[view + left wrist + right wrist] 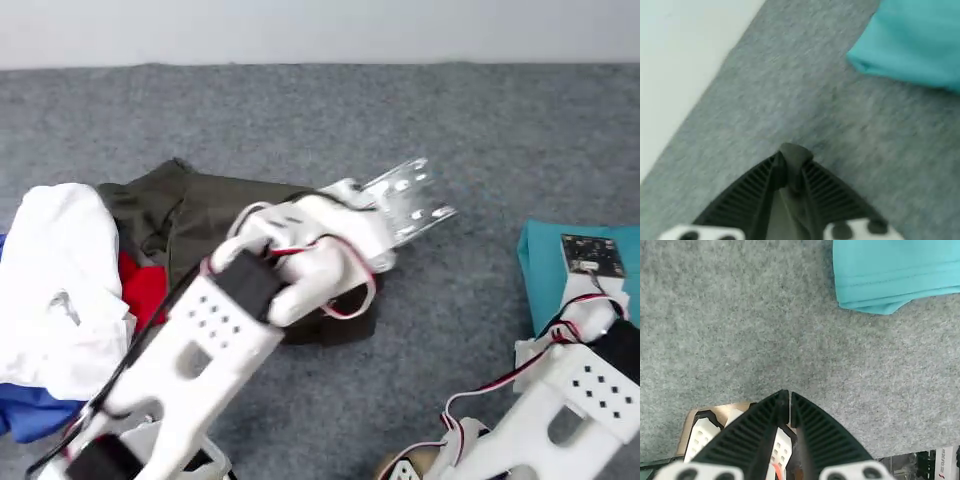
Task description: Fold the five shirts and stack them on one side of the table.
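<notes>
Slip risk: left fingers (762, 187) clamp just a small tuck of olive shirt (190, 215), which lies on the desk (450, 120) beside the unfolded heap (60, 270), so it may pull free; right fingers (765, 427), closed and empty, hang near the teal shirt (895, 270).

You see white plastic arms with dotted hole patterns: left arm (200, 340) at lower left, right arm (570, 395) at lower right, red-and-white cables (370, 290), ribbed black fingers (757, 432).

Left tool (791, 167) clamped on olive shirt (793, 152); right tool (790, 396) closed, pointing down.
</notes>
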Motion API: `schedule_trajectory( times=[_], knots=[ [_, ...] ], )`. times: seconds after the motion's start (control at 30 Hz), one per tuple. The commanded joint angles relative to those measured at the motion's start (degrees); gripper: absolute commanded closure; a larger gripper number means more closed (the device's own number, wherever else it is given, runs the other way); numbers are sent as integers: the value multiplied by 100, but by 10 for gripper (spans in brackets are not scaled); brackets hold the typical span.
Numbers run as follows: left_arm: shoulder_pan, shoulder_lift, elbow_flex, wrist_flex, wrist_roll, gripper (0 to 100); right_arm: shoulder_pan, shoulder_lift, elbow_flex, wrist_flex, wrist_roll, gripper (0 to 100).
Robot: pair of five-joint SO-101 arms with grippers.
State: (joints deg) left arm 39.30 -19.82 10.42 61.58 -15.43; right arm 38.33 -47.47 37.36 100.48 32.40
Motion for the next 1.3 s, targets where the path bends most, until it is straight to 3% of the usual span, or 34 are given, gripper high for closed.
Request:
schedule_trajectory(
  times=[0.0,0.27,0.4,0.53,0.77,1.03,1.27],
  knots=[
    [18,369,-1112,431,475,869,-57,-110,-44,224,-35,989],
    [-1152,738,-2527,1890,563,811,-198,-66,-44,145,-26,988],
    [-1688,738,-2642,2752,18,815,-681,-66,-44,154,-44,989],
    [-1732,791,-2607,3613,-290,815,-1024,-66,-44,154,-53,988],
    [-2207,791,-2000,3648,-404,813,-1499,-48,-18,145,-62,987],
    [-4369,651,-1771,3912,-651,815,-3178,31,-79,145,-70,987],
    [-6760,158,-1745,3877,-1371,815,-5297,1727,-1319,48,-721,986]
  ],
)
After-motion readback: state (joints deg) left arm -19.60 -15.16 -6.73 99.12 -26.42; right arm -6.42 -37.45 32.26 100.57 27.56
